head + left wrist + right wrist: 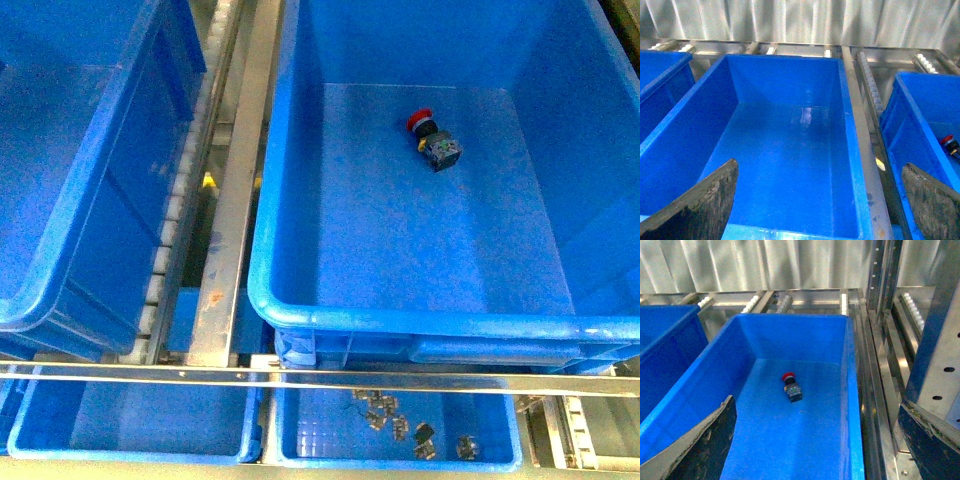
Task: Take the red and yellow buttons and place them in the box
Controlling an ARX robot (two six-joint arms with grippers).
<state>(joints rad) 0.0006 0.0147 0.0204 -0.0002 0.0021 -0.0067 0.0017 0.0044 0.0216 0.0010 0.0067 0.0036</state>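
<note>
- The red button [432, 138] lies on its side in the big blue box [420, 322], near its far wall.
- The left hand [820, 200] is spread wide and holds nothing.
- The right hand [816, 435] is spread wide too, and it is empty.

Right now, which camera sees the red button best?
The front view: the red button lies whole on the box floor, red cap and grey body both clear. The right wrist view shows it whole too, but smaller. The left wrist view catches only a bit at the picture's edge.
</note>
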